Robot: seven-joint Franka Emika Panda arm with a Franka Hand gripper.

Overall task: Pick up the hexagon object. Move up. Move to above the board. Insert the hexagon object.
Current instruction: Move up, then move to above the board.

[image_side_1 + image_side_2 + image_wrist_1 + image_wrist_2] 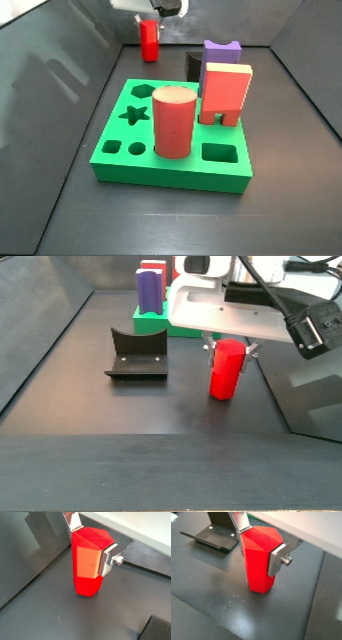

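Two silver fingers (278, 559) of the pincer (91, 542) clamp the hexagon object (260, 559) near its top, base on the floor, well apart from the board (174, 172); high grip risks tilt, jamming at its hole.

Gripper on the red hexagon object, behind the green board

We see the gripper (150, 14) at the far end of the dark floor, reaching down onto the top of the upright hexagon object (150, 40), which stands well apart from the board (177, 168). On the board, a thick red cylinder (173, 122) stands upright near the front, with a salmon block (226, 95) beside it toward the back right. Star, hexagon, round and rectangular holes lie open in the board's top. A purple piece (221, 53) stands in the back of the board, with a black curved stand on the floor behind it.
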